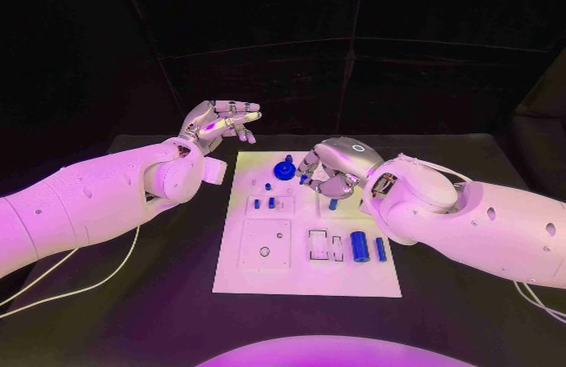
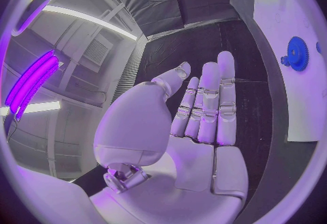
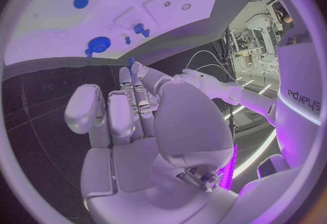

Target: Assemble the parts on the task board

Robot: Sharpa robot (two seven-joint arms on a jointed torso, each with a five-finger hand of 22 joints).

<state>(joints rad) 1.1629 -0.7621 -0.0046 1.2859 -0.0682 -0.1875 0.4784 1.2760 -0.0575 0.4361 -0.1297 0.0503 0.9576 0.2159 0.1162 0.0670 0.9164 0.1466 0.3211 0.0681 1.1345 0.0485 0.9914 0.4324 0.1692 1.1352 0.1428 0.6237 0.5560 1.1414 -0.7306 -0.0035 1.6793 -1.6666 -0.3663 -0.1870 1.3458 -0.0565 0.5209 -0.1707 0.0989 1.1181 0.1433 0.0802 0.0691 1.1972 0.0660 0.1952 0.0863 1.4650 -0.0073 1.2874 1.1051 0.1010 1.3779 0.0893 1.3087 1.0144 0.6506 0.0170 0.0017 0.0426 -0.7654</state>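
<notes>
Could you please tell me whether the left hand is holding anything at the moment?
No, the left hand is open and empty: its fingers are extended with nothing between them, beside the task board.

— Any lettering you can read?
— One word, "sharpa", running upside down across the robot's white torso (image 3: 300,98), out beyond the right hand's fingers (image 3: 139,101).
— Anything else?
— Nothing legible.

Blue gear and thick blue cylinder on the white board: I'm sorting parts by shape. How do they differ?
The round toothed blue gear is a disc; the thick blue cylinder is long and smooth. The gear sits at the white task board's far edge, the cylinder near its near right corner. Both are blue.
</notes>
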